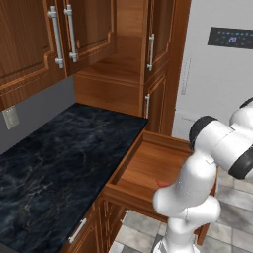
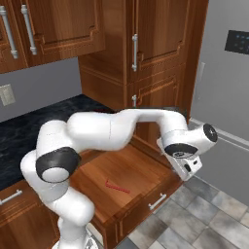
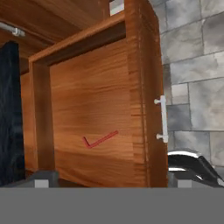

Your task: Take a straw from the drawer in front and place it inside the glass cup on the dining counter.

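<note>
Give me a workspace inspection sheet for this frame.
Surface: black stone counter left of the drawer, bare where seen.
Job's things: drawer pulled open; red straw lies flat on its floor, alone. Cup: nothing seen.
Clutter: nothing seen.
Hand: hand over the drawer's front edge, open, holding nothing, apart from the straw.
Cables: nothing seen.
Surroundings: wood cabinets with silver handles above and behind; wall outlet; grey appliance with dark display to the right; grey tile floor.
</note>
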